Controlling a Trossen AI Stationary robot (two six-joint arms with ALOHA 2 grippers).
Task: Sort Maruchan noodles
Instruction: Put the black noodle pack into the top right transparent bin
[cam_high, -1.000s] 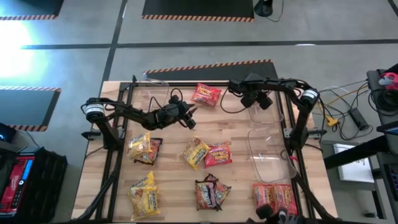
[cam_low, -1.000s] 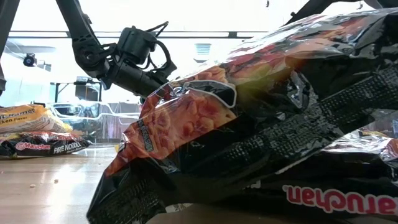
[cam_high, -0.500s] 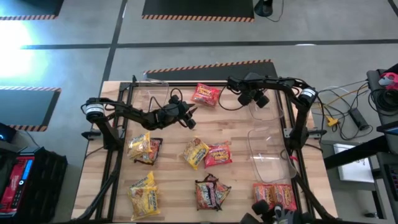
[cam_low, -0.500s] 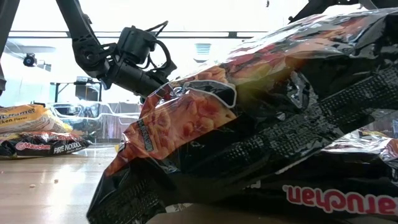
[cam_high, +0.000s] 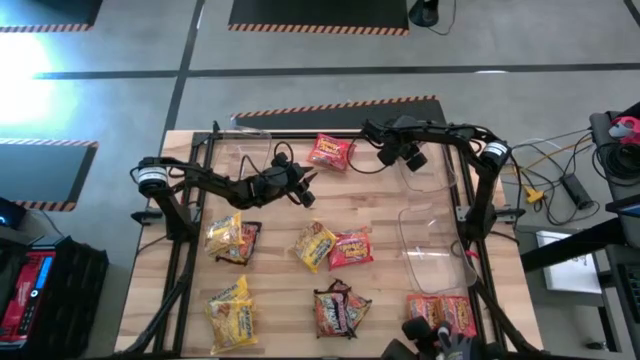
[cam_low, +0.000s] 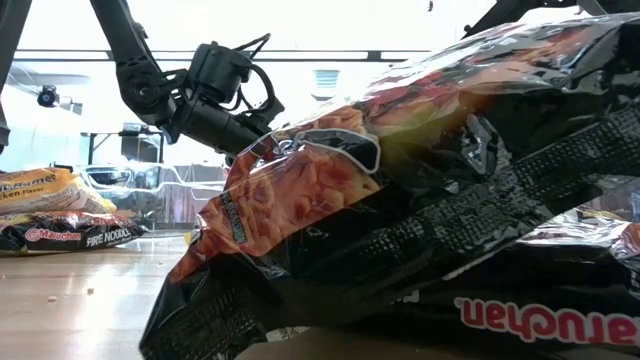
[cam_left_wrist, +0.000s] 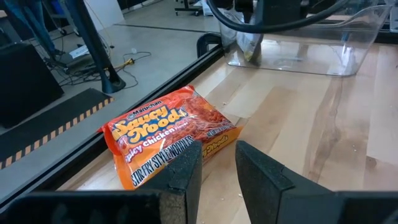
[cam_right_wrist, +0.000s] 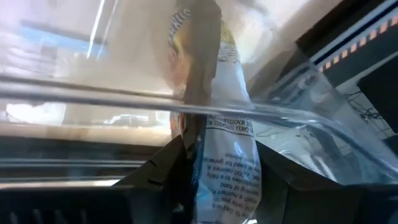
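Maruchan noodles packets (cam_high: 331, 246) lie scattered flat, yellow toward nine o'clock, red-orange at twelve and five.

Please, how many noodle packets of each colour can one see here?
Yellow packets: 3
Red-orange packets: 4
Dark packets: 3
Held packet in the right gripper, colour unclear: 1
Total: 11; piles may hide more.

Glossy crinkled plastic noodle packets (cam_high: 330, 151), pale wood table (cam_high: 280, 290).
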